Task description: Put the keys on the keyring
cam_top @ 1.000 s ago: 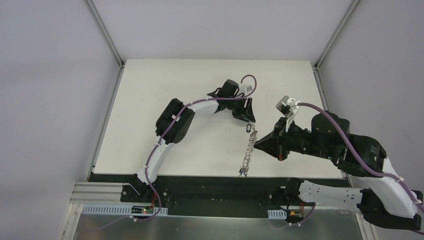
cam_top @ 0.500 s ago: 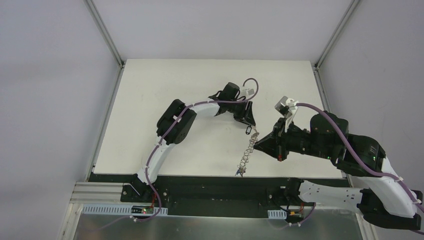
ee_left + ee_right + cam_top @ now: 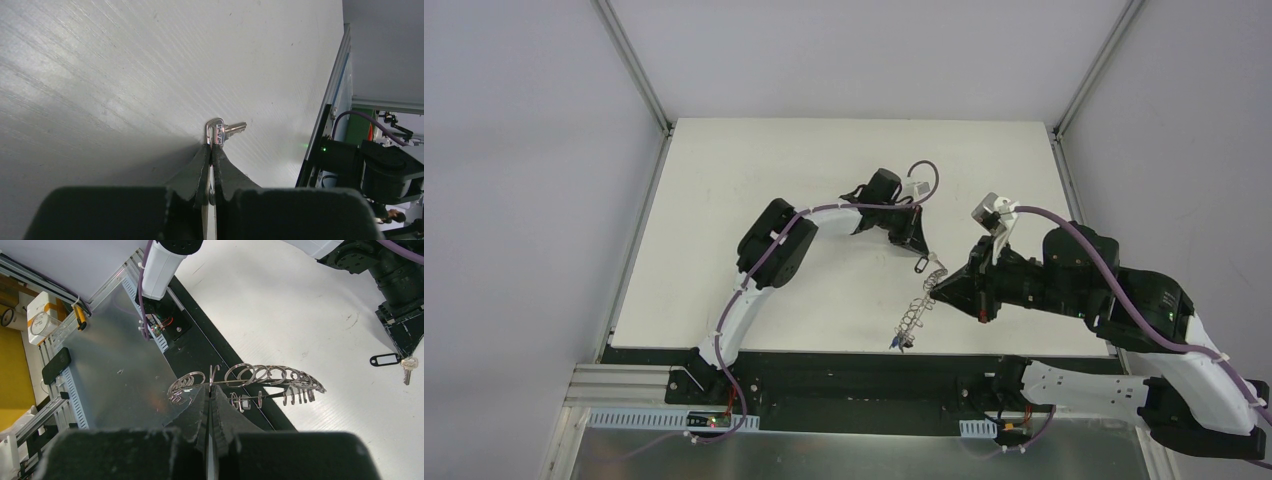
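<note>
Pale grey walls and aluminium posts box in a white counter (image 3: 754, 200), with both arms reaching in from its near edge. The keyring (image 3: 260, 375) is up off the counter, pinched at its rim by the right gripper (image 3: 210, 390). That gripper's jaws are closed flat against the metal, with no gap showing.

From above, the keyring is seen edge-on as a thin slanted line bristling with wire loops (image 3: 250, 372). One end points toward the arm bases and the other toward the middle of the counter. In the right wrist view the loops stand in a row along the rim. A few small pieces hang beneath the rim, too small to name.

Just beyond the keyring's far end, near it but clearly apart, is a key (image 3: 407, 368) with a black tag (image 3: 384, 360). It sits low at the counter surface; whether it rests there or is raised a little I cannot tell. The left gripper (image 3: 212, 148) is set over it on the side away from the keyring. Its jaws are pressed together on the key's head. In the left wrist view the key's head stands between the fingertips (image 3: 200, 162), and the silver blade of the key pokes out sideways past them. Neither the key nor its tag touches any loop of the keyring.
</note>
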Action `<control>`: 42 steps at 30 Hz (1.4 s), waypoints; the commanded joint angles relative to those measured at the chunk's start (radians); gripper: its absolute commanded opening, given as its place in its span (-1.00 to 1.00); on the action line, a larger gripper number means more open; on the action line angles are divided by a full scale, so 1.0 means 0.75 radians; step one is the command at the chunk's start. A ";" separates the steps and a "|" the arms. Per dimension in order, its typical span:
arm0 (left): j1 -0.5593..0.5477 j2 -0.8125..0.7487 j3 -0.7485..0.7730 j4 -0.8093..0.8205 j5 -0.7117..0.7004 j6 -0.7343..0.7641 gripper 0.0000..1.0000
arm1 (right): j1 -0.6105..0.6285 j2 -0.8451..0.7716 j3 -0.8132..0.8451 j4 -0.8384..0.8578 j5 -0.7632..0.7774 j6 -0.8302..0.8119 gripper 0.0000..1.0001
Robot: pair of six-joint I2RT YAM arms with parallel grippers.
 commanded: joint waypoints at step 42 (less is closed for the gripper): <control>-0.014 -1.740 -0.695 -0.264 -0.152 0.582 -1.00 | -0.001 0.222 0.227 -0.005 -0.471 -0.248 -1.00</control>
